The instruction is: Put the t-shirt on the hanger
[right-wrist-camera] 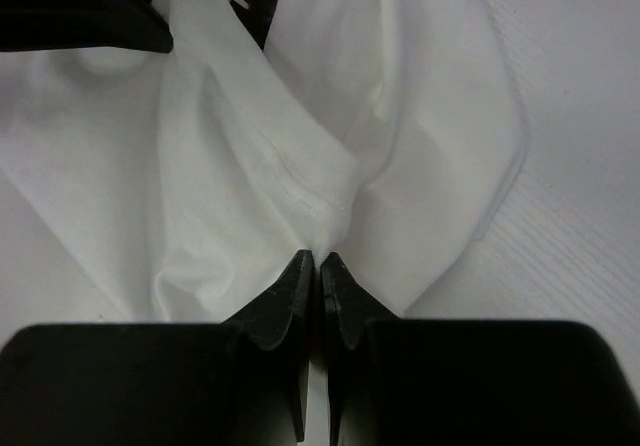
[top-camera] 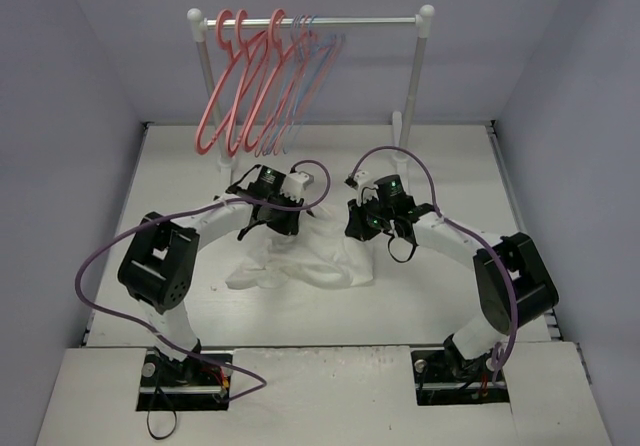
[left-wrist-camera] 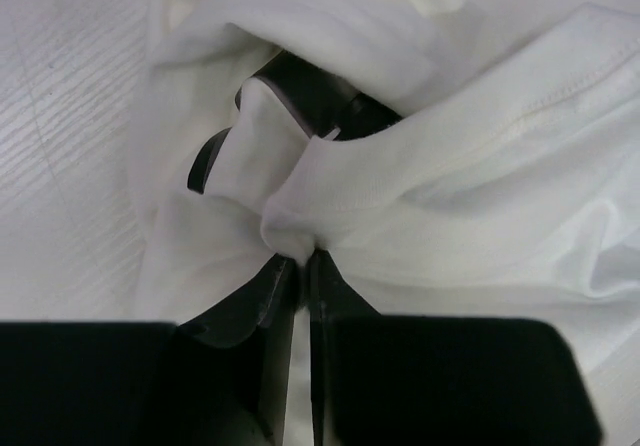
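Left wrist view: the left jaws are pinched shut on a fold of t-shirt (left-wrist-camera: 480,156); the right jaws are likewise closed on its hem. The t-shirt is crumpled on the desk (top-camera: 430,296) between the arms. Farther back, the hanger (top-camera: 322,66) is hung on the rack (top-camera: 415,21), right of the pink hangers (top-camera: 232,86).

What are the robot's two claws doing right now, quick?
Left gripper: closed, pinching a fold of the crumpled white cloth t-shirt.
Right gripper: closed, pinching a stitched edge of the same t-shirt.
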{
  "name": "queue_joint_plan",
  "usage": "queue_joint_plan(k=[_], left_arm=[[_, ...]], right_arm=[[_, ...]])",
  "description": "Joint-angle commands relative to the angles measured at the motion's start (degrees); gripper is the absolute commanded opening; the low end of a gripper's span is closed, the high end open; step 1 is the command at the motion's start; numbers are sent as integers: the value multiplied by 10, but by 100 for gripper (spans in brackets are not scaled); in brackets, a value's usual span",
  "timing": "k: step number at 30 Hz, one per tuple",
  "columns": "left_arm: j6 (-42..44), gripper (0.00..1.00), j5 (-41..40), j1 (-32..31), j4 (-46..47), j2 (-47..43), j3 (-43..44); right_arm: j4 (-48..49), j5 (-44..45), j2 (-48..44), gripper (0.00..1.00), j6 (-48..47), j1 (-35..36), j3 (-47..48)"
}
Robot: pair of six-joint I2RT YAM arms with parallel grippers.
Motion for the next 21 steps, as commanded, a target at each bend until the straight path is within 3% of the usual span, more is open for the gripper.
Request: queue_joint_plan(k=[1,8,14,18,21], left_arm=[[-8,3,-14,1,13,-72,33],[-20,0,-58,0,-29,-195,60],[-25,0,-85,-4,-46,-311,145],[-14,0,-81,-6,-51,-327,234],[-4,0,-69,-6,-59,-329,282]], right_arm=[[23,1,-44,2,1,6,13],[-9,35,-105,2,-7,7,54],[-91,92,-154,4,-73,8,193],[-113,113,-170,11,-125,9,323],[-115,99,-170,20,-135,10,367]])
